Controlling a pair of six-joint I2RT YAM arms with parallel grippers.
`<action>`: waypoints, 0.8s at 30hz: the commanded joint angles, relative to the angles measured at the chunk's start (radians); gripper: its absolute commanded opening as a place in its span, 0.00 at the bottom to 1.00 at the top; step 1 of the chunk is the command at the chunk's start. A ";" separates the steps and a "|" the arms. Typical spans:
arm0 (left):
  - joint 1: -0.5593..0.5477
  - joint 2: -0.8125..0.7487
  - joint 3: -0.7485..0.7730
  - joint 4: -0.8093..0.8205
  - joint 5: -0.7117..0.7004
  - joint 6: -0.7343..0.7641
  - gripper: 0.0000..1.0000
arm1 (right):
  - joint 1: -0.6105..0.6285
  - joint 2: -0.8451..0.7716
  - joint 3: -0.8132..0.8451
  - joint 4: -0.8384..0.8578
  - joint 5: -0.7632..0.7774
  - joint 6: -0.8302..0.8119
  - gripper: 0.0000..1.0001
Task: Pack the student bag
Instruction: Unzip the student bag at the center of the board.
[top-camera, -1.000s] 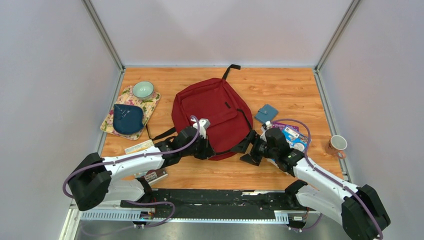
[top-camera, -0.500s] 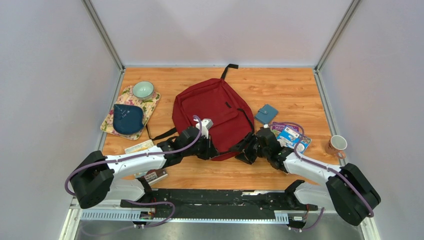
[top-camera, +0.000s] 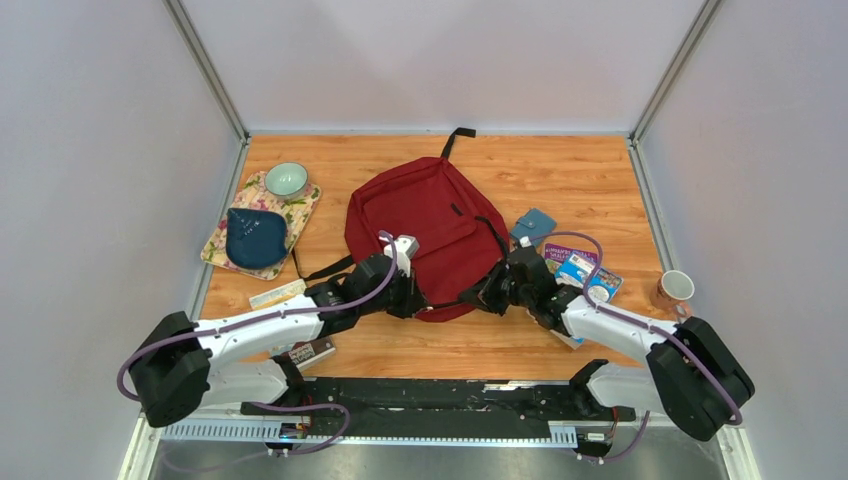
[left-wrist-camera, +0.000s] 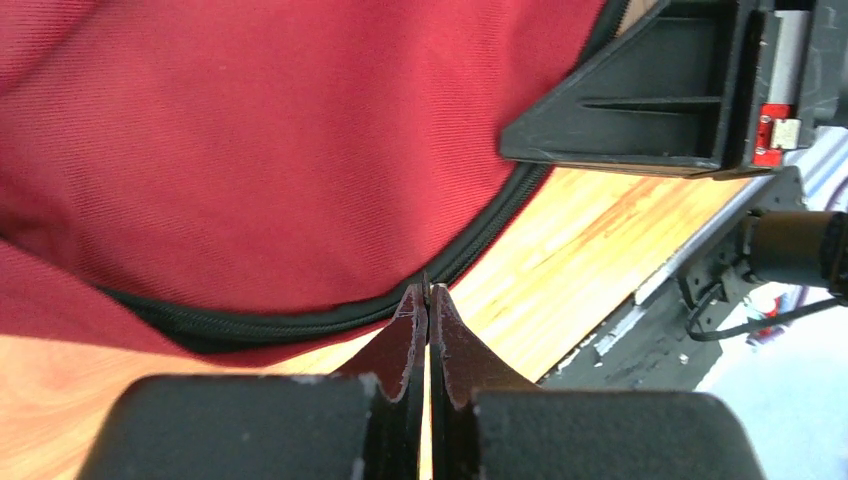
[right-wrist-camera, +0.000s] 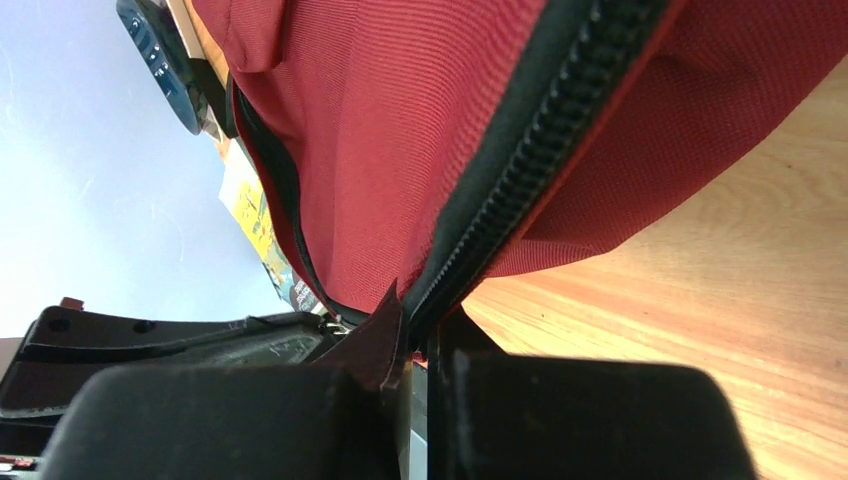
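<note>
Early stage: bag (top-camera: 425, 225) looks zipped, nothing visibly packed; left gripper (left-wrist-camera: 428, 296) together at zipper (left-wrist-camera: 300, 322); right gripper (right-wrist-camera: 412, 302) clamped on bag's zipper edge.

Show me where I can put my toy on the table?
Bare wood lies beyond the backpack toward the far right corner, past the wallet, and along the near edge before it. Crowded: mat and bowl on the left, books and mug on the right.

dark red student bag (top-camera: 425, 225) flat on table
</note>
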 joint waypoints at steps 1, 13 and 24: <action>-0.003 -0.072 0.024 -0.113 -0.148 0.096 0.00 | -0.006 -0.049 -0.022 -0.005 0.038 -0.051 0.00; 0.178 -0.118 0.044 -0.292 -0.305 0.252 0.00 | -0.004 -0.151 -0.087 -0.031 0.060 -0.106 0.00; 0.304 -0.056 0.094 -0.246 -0.325 0.297 0.00 | 0.000 -0.197 -0.122 -0.050 0.024 -0.135 0.00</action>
